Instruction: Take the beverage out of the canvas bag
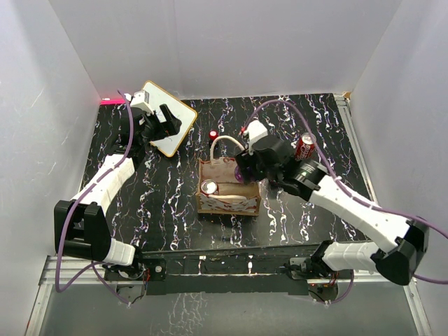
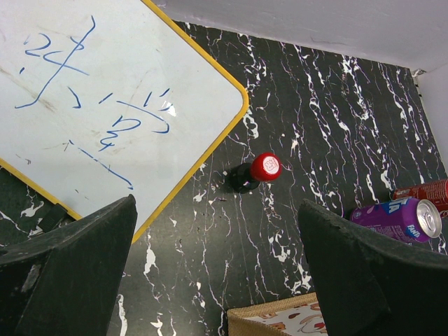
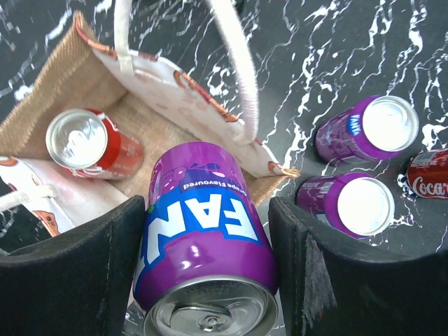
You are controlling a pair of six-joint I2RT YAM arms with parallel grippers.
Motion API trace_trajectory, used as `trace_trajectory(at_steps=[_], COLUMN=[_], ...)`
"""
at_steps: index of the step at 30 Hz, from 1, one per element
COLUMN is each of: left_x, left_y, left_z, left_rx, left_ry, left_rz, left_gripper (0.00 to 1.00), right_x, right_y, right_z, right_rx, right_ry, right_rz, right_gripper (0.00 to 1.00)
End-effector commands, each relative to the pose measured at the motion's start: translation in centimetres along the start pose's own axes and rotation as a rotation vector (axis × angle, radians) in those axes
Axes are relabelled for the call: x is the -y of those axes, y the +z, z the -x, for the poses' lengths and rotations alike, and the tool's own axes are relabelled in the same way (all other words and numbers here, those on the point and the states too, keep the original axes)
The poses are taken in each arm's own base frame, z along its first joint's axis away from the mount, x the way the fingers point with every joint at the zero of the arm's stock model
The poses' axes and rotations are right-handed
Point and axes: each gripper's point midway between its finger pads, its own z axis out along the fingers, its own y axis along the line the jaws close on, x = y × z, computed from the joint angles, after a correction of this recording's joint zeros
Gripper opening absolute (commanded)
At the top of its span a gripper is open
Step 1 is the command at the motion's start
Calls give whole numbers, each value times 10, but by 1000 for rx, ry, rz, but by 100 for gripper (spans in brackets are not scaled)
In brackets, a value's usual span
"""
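Note:
The canvas bag [image 1: 227, 199] stands open mid-table, with a white handle [image 3: 238, 63]. A red can [image 3: 91, 143] stands inside it [image 1: 209, 187]. My right gripper [image 3: 210, 273] is shut on a purple Fanta can [image 3: 206, 231], held tilted above the bag's right edge [image 1: 240, 173]. Both pads press the can's sides. My left gripper [image 2: 217, 273] is open and empty, hovering at the far left by the whiteboard [image 2: 105, 91], with the bag's corner [image 2: 280, 322] off to its right.
Two purple cans [image 3: 367, 126] [image 3: 350, 203] and a red Coca-Cola can [image 3: 428, 182] sit on the table right of the bag. A dark bottle with a red cap [image 2: 264, 166] stands behind the bag. The yellow-rimmed whiteboard [image 1: 157, 94] lies far left.

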Motion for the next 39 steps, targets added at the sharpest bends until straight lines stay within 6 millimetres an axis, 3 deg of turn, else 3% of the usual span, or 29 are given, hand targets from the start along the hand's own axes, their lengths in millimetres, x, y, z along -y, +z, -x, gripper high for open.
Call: trace_trajectory(at_steps=[1,7,15,20,28,32,36,39], left_x=[9,10,9,10,10,10,10,11], left_y=[-2,-3,-4,-4,-5,-5,-6,-5], left_z=[20,21,21,22,24,23,24,23], left_rx=[41,46,46,48,53,51,54,52], left_ry=[-1,0,2,2,4,5,5,1], left_rz=[-27,-28,-26,-27,-26,-24,-26,-32], left_gripper=[97,97,97,97,97,97,97,97], right_x=[13,27,3,3,45,75,106,115], right_y=[-28,-32,-11,-9,-30,-49,-69,-78], right_z=[68,74,67,73,94,99,89,67], right_rx=[291,304,193,157,205,255,259,205], right_ry=[159,239,368,480,643,658,609,591], right_rz=[20,67,195,253,307,230,56,-34], right_gripper=[8,8,8,8,8,8,8,8])
